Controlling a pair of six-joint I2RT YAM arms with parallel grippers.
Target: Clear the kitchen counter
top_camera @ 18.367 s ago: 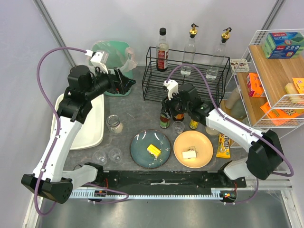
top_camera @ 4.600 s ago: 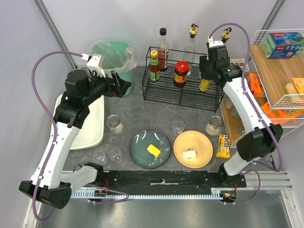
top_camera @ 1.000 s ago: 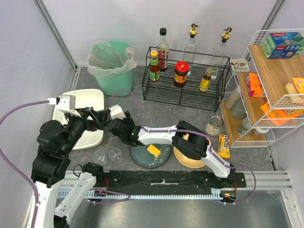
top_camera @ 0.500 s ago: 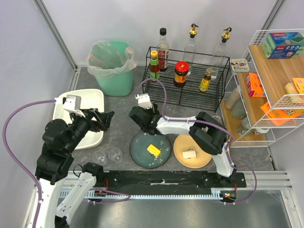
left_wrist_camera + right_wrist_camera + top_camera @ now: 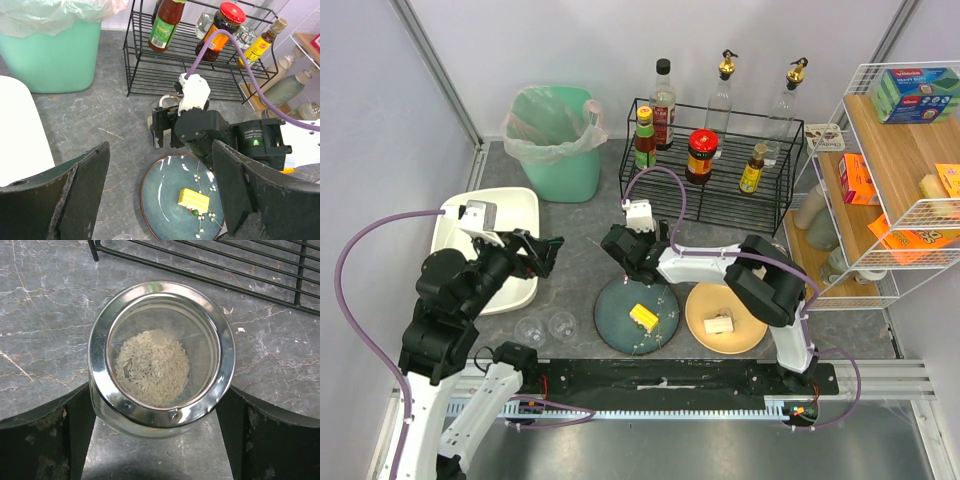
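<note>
The dark grey stone counter (image 5: 582, 215) carries plates, glasses and jars. My right gripper (image 5: 618, 250) is open around a glass jar of rice (image 5: 152, 365), its fingers (image 5: 50, 440) on both sides of the metal-rimmed jar. The jar stands on the counter (image 5: 40, 315), in front of the wire rack. In the left wrist view the jar (image 5: 156, 107) shows behind the right gripper (image 5: 165, 135). My left gripper (image 5: 542, 252) is open and empty beside the white tub (image 5: 485, 215); its fingers (image 5: 75, 195) frame the blue plate (image 5: 165, 190).
A blue plate (image 5: 620, 325) with yellow food and an orange plate (image 5: 750, 320) with pale food sit near the front. Two small glasses (image 5: 545, 326), a second jar (image 5: 770, 265) and a candy bar (image 5: 790, 305) also stand there. Behind are the green bin (image 5: 555, 140), the bottle rack (image 5: 710, 190) and the shelf (image 5: 890, 170).
My right gripper has carried the rice jar from beside the white tub rightward to the blue plate's far edge. My left gripper has shifted down and toward the front, still open.
</note>
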